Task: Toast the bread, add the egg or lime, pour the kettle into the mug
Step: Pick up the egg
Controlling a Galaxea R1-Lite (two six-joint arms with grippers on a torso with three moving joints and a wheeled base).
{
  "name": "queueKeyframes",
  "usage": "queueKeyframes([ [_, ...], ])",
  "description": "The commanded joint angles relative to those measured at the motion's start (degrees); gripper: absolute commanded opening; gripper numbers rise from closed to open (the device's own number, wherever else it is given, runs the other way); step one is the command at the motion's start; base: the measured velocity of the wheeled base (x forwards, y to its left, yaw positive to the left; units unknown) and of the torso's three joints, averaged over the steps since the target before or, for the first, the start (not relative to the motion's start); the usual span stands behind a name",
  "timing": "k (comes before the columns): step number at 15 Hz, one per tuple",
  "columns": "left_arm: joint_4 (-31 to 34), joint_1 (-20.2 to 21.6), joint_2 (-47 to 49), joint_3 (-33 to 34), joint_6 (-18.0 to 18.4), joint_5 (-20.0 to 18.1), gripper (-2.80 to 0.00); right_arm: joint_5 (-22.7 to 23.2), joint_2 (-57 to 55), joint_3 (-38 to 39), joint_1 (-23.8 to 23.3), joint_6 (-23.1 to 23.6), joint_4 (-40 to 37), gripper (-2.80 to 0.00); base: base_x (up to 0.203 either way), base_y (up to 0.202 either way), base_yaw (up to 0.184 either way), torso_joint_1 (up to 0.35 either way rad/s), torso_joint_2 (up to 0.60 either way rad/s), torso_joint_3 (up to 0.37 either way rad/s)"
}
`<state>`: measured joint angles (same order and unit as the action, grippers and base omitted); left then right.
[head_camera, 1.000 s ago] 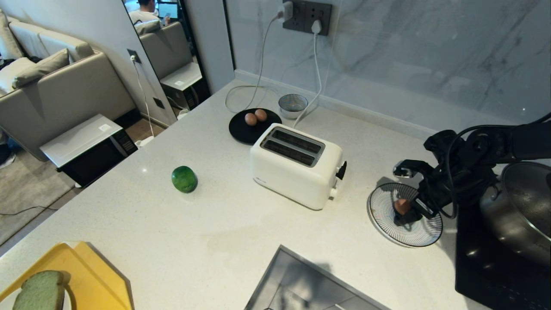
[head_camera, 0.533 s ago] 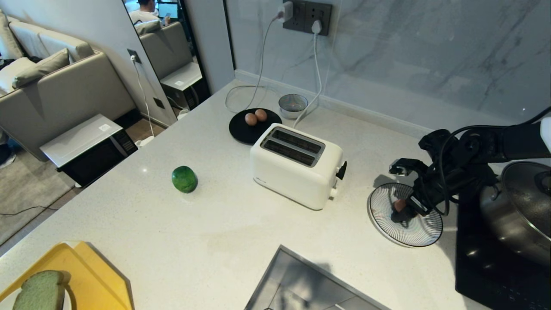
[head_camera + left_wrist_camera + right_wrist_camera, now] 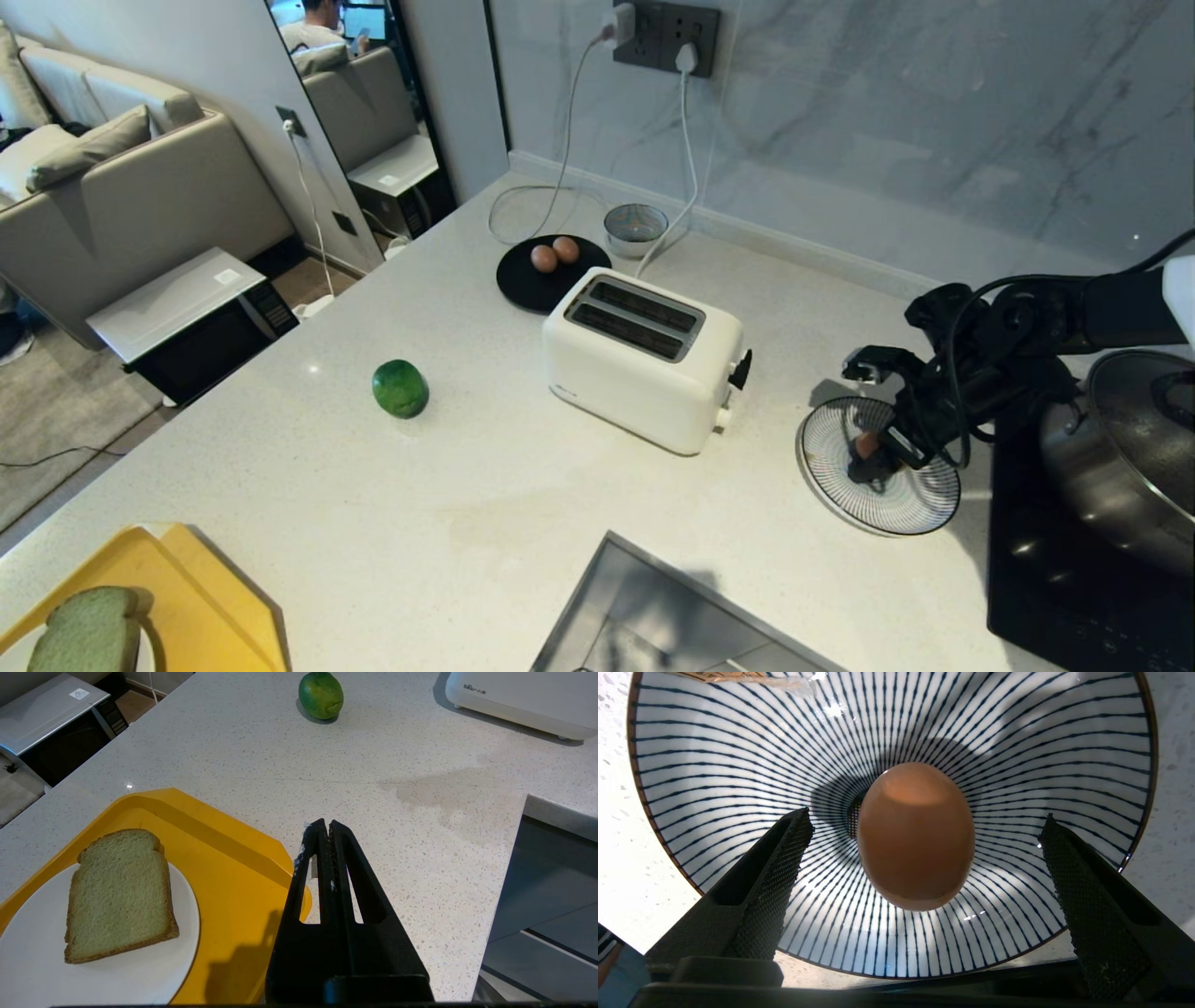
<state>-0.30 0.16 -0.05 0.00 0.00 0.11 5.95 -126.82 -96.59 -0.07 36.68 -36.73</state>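
Brown egg unmoved in bowl | right gripper fingers wide, lowered

Bright lamplight, hard shadows, glare across the striped bowl.

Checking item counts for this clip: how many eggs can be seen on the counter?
3. Two eggs lie side by side on the black plate behind the toaster. One egg lies in the striped bowl, between the open right pincer's fingers. None seem hidden.
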Motion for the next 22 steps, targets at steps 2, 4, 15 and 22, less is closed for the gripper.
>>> queueKeyframes([
  [2,-0.05,0.02,-0.04,0.09,0.0,-0.02,-2.8,-0.14,-0.27,-0.09,0.02,0.14,-0.18,0.0,0.0,0.0,0.0,0.0,0.0,0.0],
  [4,-0.05,0.02,-0.04,0.09,0.0,-0.02,-2.8,-0.14,-0.36,-0.18,-0.01,0.14,-0.18,0.0,0.0,0.0,0.0,0.0,0.0,0.0],
  [15,-0.05,0.02,-0.04,0.09,0.0,-0.02,-2.8,-0.94,-0.71,-0.45,0.07,0.41,-0.18,0.0,0.0,0.0,0.0,0.0,0.0,0.0],
  [22,-0.05,0.01,-0.04,0.09,0.0,0.07,-2.8,-0.85,-0.8,-0.45,0.97,0.32,-0.18,0.0,0.0,0.0,0.0,0.0,0.0,0.0],
])
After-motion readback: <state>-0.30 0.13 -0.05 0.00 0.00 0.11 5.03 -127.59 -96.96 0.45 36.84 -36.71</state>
